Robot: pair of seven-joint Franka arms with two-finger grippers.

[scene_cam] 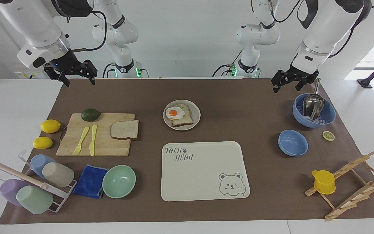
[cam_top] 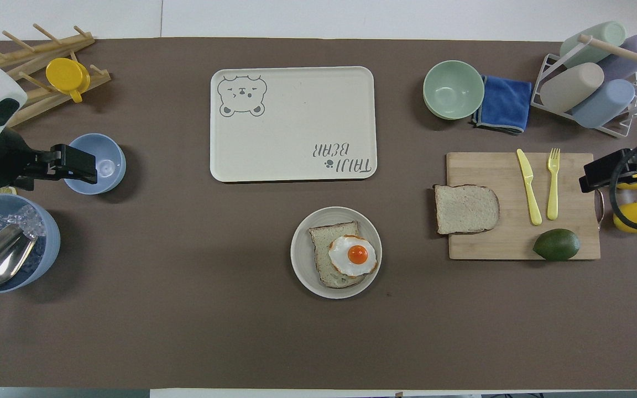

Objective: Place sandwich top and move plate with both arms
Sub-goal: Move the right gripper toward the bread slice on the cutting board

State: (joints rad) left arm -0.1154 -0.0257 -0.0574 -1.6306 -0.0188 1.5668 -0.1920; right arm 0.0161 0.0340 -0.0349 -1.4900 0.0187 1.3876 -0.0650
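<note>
The sandwich top [scene_cam: 124,129] lies flat on a wooden cutting board [scene_cam: 76,136] toward the right arm's end; it also shows in the overhead view [cam_top: 466,209]. The plate [scene_cam: 196,110] sits mid-table and holds a bread slice with a fried egg [scene_cam: 175,113]; the plate's rim shows in the overhead view [cam_top: 303,260]. My right gripper [scene_cam: 79,81] is open and empty, raised beside the cutting board's end [cam_top: 595,176]. My left gripper [scene_cam: 287,88] is open and empty, raised by the blue bowls [cam_top: 75,163].
A cream bear-printed tray [scene_cam: 203,169] lies farther from the robots than the plate. A mint bowl [scene_cam: 118,181], a blue cloth and a cup rack [scene_cam: 28,185] stand beside it. An avocado, a knife, a fork and lemons are on or by the board. Two blue bowls [scene_cam: 292,142] and a wooden rack stand at the left arm's end.
</note>
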